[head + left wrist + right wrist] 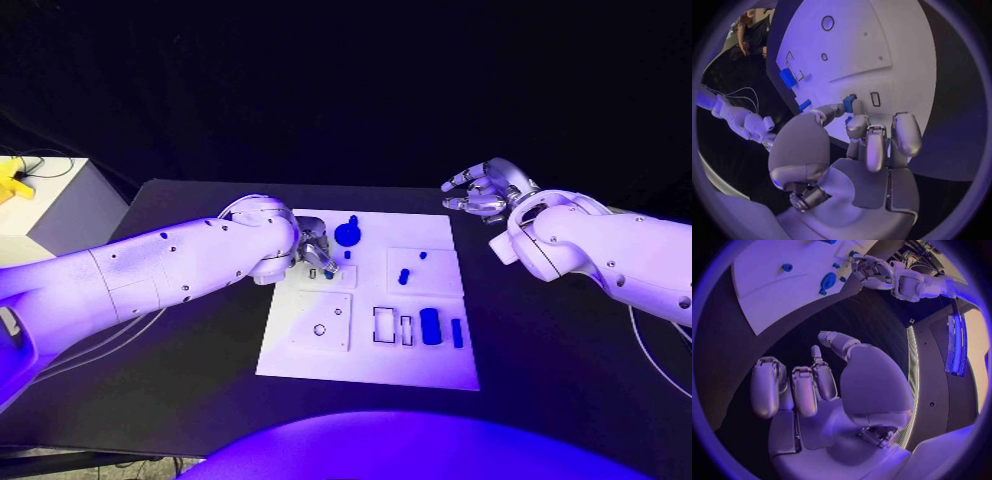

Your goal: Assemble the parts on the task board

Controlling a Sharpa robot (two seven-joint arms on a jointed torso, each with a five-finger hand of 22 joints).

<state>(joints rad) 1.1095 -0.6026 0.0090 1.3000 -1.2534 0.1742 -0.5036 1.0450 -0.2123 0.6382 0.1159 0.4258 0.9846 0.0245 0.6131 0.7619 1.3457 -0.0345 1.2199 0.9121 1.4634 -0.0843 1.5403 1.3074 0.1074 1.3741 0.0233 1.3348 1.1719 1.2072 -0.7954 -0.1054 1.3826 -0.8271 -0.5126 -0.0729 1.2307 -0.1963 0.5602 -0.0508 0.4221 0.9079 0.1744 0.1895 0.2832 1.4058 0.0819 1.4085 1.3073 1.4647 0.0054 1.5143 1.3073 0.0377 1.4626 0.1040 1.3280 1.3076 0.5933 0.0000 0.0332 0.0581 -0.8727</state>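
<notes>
The left robot hand [857, 132] pinches a small blue part [849, 104] at the task board [433, 372], apparently seating it, which needs careful alignment (right robot hand [483, 190] hovers spread, empty).

right hand [826, 390]: over black table [848, 320], fingers apart, holding nothing | task board [779, 285]: blue parts [827, 281] on it | left hand [870, 267]: at the board's edge
</notes>
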